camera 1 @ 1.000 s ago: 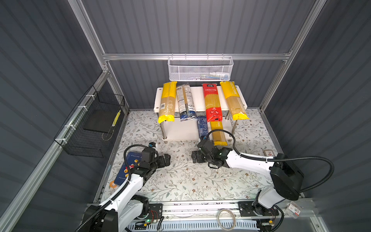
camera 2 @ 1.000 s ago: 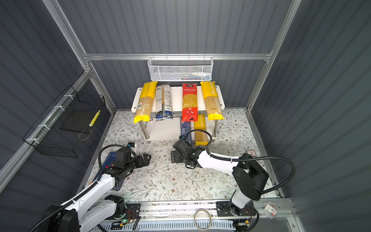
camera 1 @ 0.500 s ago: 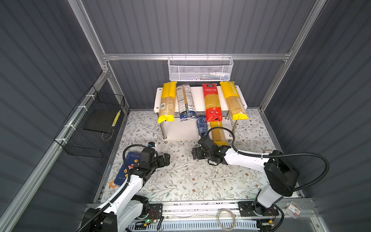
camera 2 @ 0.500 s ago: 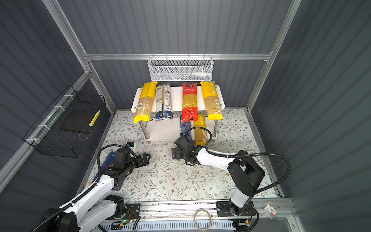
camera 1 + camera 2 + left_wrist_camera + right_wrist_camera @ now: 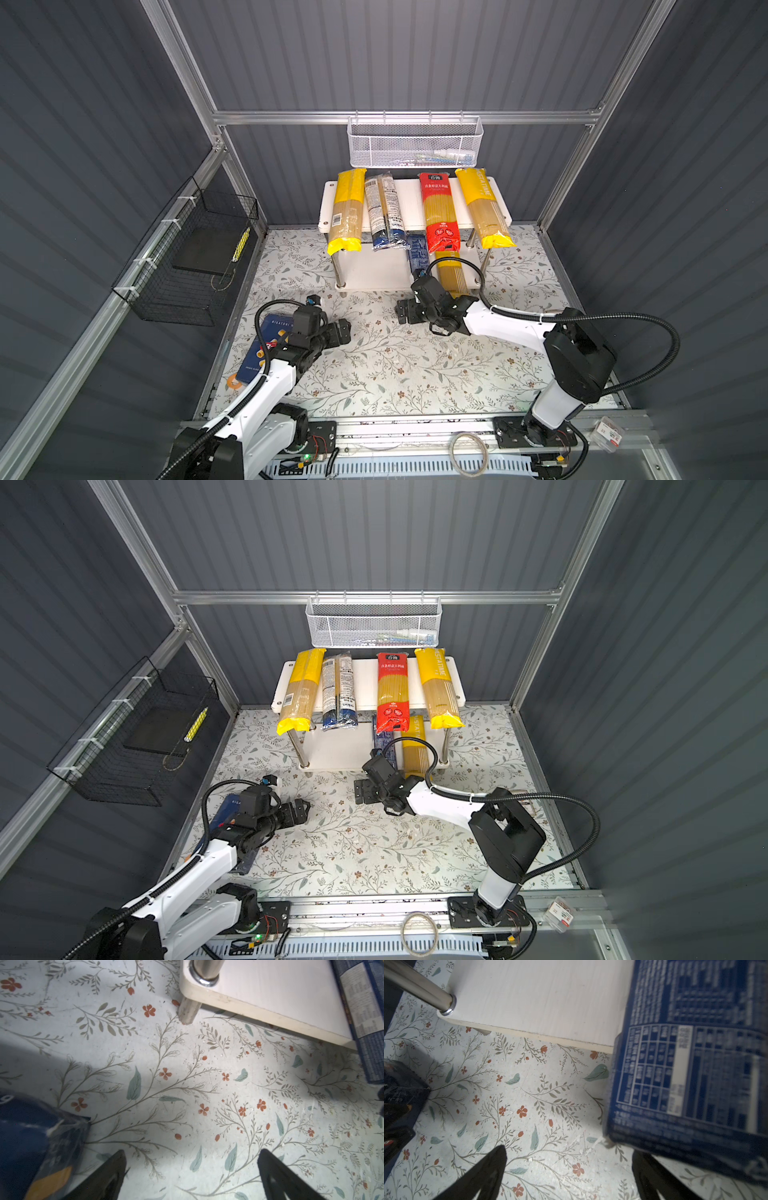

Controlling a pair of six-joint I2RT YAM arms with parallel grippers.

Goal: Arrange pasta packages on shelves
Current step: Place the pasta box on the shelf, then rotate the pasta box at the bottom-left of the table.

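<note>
- Nudges right gripper [image 5: 405,312] slightly toward shelves [image 5: 412,198] since a second ago; spread, empty, beside narrow box [image 5: 417,253] overhanging lower board [image 5: 370,268].
- Keeps left gripper [image 5: 343,331] spread, empty, by wide box [image 5: 269,347] on table [image 5: 395,374].
- Leaves that box to shelve.

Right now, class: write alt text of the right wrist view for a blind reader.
The open right gripper hovers over a floral mat; a narrow blue box juts past the edge of the white lower shelf, close to one fingertip.
</note>
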